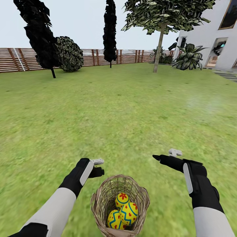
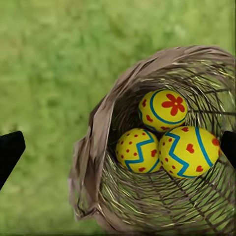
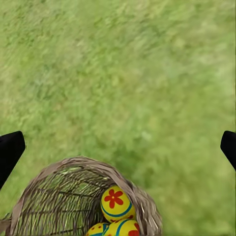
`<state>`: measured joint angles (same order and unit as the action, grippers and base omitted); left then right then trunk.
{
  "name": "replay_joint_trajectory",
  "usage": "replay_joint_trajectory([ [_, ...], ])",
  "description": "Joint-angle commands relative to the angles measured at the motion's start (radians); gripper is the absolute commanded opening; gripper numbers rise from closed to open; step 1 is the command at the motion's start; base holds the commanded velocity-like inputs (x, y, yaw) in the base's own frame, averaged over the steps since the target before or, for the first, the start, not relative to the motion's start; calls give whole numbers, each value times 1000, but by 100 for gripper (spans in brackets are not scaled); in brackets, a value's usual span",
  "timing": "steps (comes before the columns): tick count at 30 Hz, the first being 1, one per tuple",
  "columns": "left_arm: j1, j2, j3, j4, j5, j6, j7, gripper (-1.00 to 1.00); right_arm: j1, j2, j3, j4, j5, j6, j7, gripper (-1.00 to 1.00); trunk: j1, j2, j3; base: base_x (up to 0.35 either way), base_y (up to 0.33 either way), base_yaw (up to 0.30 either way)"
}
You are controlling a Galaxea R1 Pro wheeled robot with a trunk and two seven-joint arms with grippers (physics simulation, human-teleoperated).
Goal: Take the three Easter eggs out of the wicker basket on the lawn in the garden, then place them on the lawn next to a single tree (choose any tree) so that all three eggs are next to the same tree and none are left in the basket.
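1. We find the wicker basket (image 1: 120, 205) on the lawn (image 1: 118, 112) at the near edge of the head view, its near rim cut off by the frame.
2. It holds all three Easter eggs, touching in a cluster: the flower egg (image 1: 122, 199) farthest from the robot, the heart-dotted egg (image 1: 129, 213) and the zigzag egg (image 1: 114, 220) nearer. The zigzag egg's lower part is hidden by the basket wall.
3. The left claw (image 1: 97, 167) hangs just beyond the basket's left rim, touching nothing. In the left wrist view its dark fingertips (image 2: 10, 152) sit at opposite frame edges, so we rate it spread wide and empty.
4. The right claw (image 1: 166, 156) hangs farther off to the right, likewise spread wide and empty; its fingertips (image 3: 10, 152) sit at opposite edges of the right wrist view.
5. The right wrist view cuts off the basket's lower part and two of the eggs.
6. Open grass runs unobstructed to the tree (image 1: 159, 42) with the pale trunk, well apart, near the white house (image 1: 210, 39).
7. A slatted fence (image 1: 19, 59) bounds the far side.
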<state>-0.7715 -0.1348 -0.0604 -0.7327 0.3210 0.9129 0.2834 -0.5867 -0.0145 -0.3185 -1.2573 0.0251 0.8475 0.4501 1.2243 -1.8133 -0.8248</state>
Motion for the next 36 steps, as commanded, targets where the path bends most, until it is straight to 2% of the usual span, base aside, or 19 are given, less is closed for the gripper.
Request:
replay_joint_trajectory([
  [1,0,0,-2,5,17,3,10,100,-1,0,-2,-2,3,6,13,100,4,-8,-4,0,0,0],
  [7,0,1,-3,24,26,4,14,100,-1,-1,-4,-19,3,10,45,100,27,-50,-23,0,0,0],
  [36,0,10,-2,37,25,-2,17,100,-1,-2,-1,-22,4,12,50,100,138,-253,-114,0,0,0],
])
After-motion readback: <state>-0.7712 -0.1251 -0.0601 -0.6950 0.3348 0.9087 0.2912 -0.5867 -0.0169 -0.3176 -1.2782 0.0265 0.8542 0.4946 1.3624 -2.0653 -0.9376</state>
